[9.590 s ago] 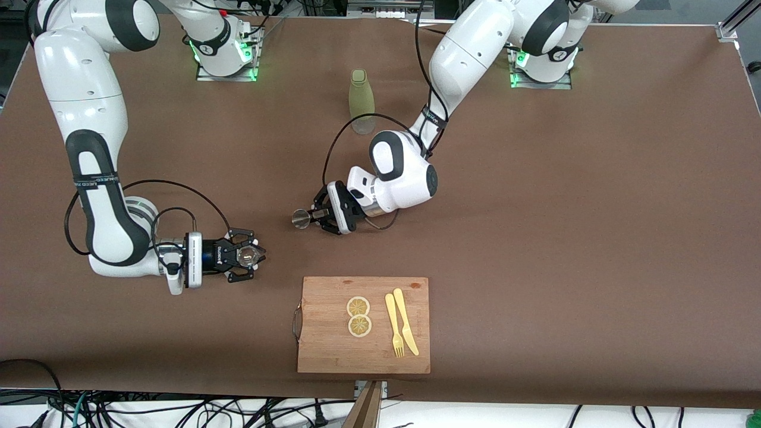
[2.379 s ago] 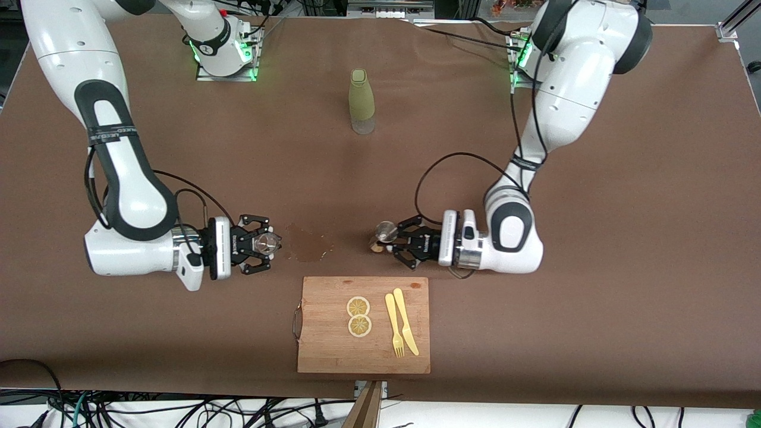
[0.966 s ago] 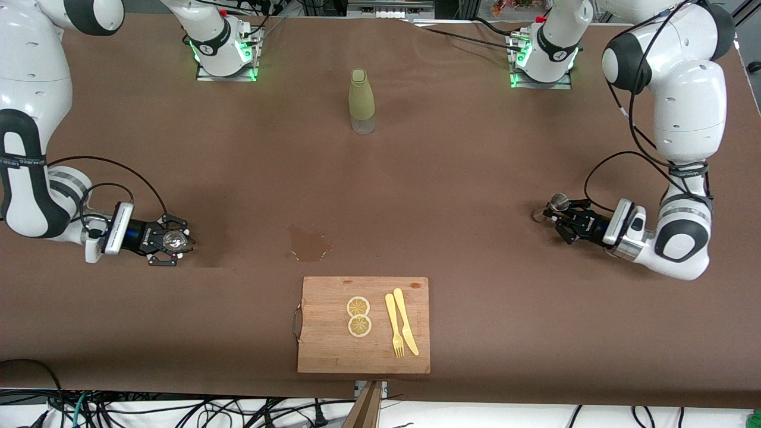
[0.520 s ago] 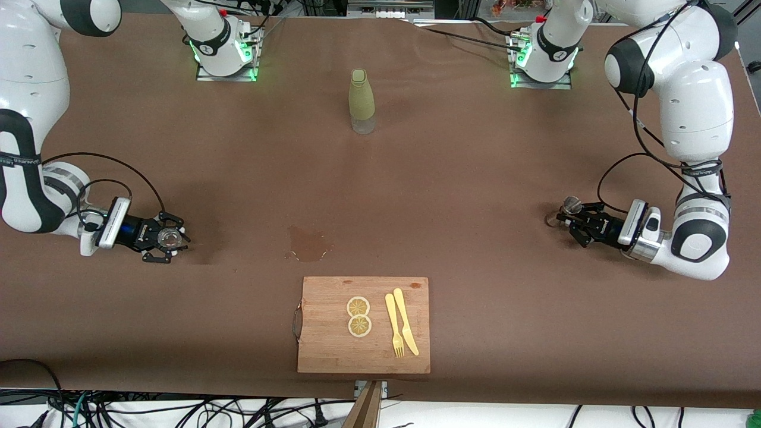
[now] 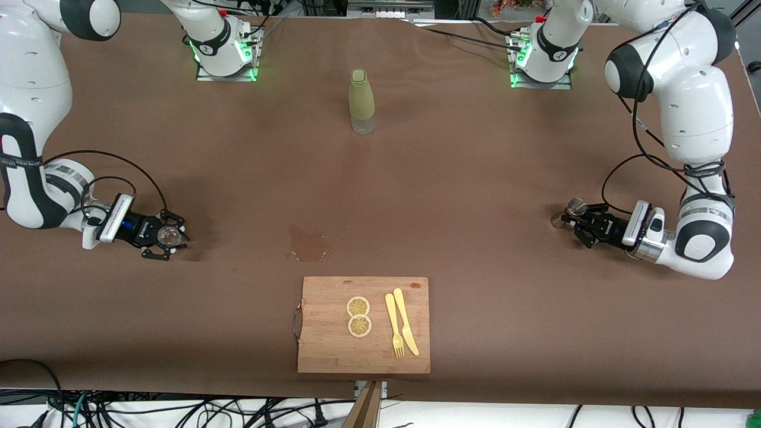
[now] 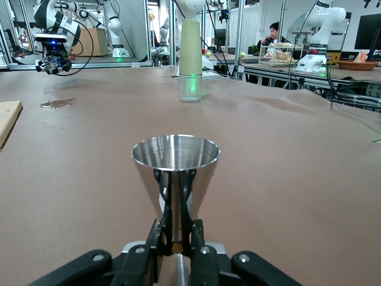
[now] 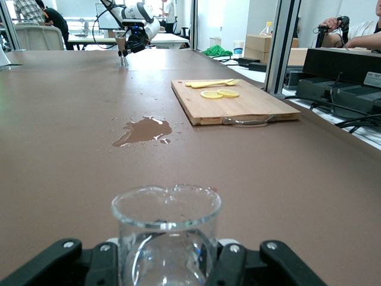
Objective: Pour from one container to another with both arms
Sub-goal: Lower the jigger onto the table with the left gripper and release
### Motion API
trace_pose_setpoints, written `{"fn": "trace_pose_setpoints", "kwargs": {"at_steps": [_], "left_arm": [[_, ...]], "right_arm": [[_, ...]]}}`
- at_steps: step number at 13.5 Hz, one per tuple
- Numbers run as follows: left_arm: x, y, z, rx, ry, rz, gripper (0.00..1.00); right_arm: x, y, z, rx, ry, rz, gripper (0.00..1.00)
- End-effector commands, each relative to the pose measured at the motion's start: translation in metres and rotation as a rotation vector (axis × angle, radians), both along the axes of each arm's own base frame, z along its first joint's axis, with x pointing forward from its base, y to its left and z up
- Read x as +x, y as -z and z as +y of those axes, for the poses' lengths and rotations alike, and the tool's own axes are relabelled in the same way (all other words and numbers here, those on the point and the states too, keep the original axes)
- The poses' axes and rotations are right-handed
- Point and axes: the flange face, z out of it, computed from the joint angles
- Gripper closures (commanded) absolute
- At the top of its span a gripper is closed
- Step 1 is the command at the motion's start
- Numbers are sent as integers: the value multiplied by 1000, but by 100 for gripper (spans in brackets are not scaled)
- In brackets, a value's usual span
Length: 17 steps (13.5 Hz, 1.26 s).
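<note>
Left hand clamped on steel jigger at narrow waist, near worktop's left-arm edge; rigid, slick. Right hand clamped on glass beaker; fragile.

2 white arms (black-banded), at the table's ends

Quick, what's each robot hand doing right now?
Left gripper: shut on the metal jigger.
Right gripper: shut on the glass beaker.

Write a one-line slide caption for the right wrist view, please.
Right gripper holding a clear glass beaker above the brown table, spilled puddle ahead.
</note>
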Motion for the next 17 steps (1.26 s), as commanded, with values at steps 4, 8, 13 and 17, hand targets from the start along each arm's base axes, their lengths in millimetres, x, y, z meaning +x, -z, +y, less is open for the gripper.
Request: {"fn": "trace_pose_setpoints", "kwargs": {"at_steps": [4, 8, 13, 17], "left_arm": [[-3, 12, 8, -27, 65, -71, 90], [-1, 14, 5, -7, 67, -80, 79], [2, 14, 3, -2, 66, -92, 51], [1, 15, 4, -2, 65, -90, 0]], "right_arm": [[-7, 12, -2, 10, 20, -15, 75], [-12, 27, -2, 14, 25, -17, 71], [-13, 34, 0, 25, 40, -31, 63], [-14, 33, -7, 18, 47, -25, 58]]}}
